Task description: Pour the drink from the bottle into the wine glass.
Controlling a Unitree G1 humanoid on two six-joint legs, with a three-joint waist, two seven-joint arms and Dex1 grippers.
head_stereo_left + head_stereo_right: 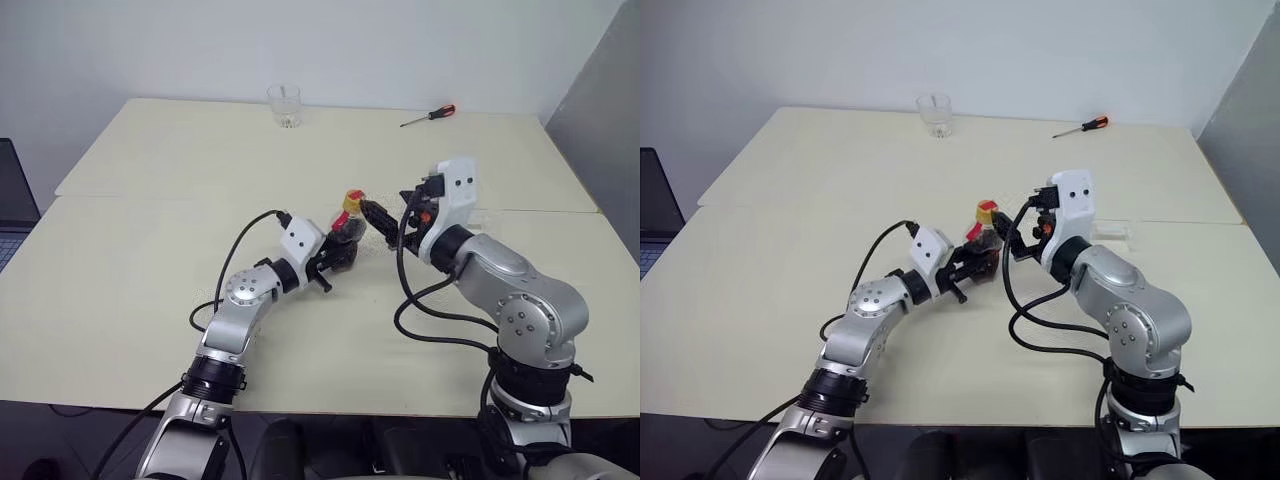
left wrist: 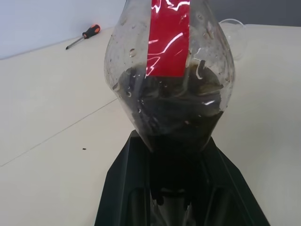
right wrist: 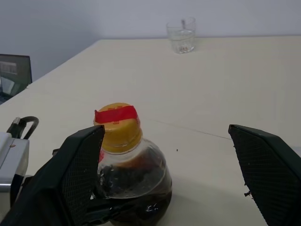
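Observation:
My left gripper [image 1: 335, 258] is shut on the round body of the bottle [image 1: 345, 240], which stands upright near the table's middle. Dark drink [image 2: 174, 113] fills its lower half under the red label [image 2: 168, 37]. The yellow-and-red cap [image 3: 116, 125] is on. My right gripper [image 1: 385, 215] is open wide at cap height, with one finger [image 3: 80, 165] right beside the cap and the other far off it. A low clear glass thing [image 1: 1112, 232] lies beyond my right arm; I cannot tell whether it is the wine glass.
A short clear tumbler [image 1: 284, 105] stands at the table's far edge. A red-handled screwdriver [image 1: 430, 115] lies at the far right. A dark laptop [image 1: 15, 200] sits off the table's left side. Black cables hang from both arms.

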